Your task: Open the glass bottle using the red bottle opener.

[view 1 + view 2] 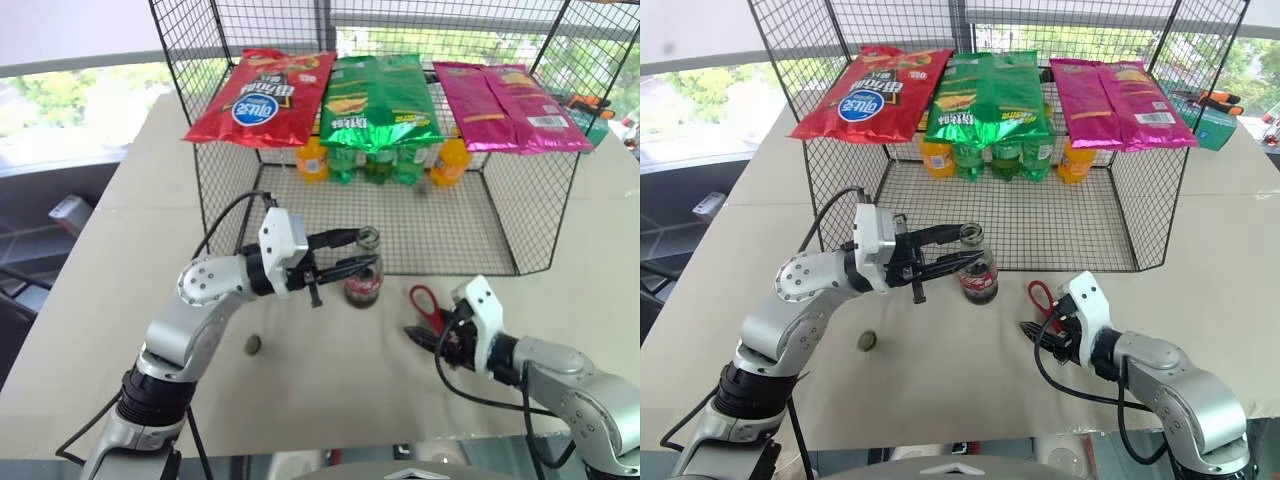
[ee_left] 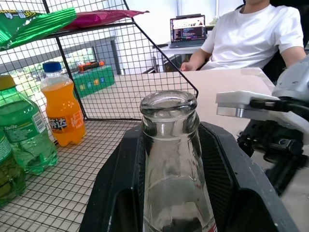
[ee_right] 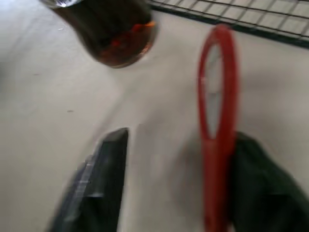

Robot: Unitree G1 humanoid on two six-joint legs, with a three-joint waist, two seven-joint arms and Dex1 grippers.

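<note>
A: Where's the bottle (image 1: 363,280)?

B: Standing on the table (image 1: 120,260), just in front of the wire rack (image 1: 400,225). The left gripper (image 1: 350,252) reaches in level from nine o'clock, its fingers (image 2: 116,188) closed on the neck, one either side. The mouth is bare; a small round cap (image 1: 253,344) lies on the table at about eight o'clock from the bottle.

A: And the opener (image 1: 427,305)?

B: On the table at about four o'clock from the bottle, a little apart from it. The right gripper (image 1: 428,336) is at its handle end, fingers (image 3: 99,183) spread wide; one sits right against the handle, the other is clear of it, so nothing is clamped.
</note>
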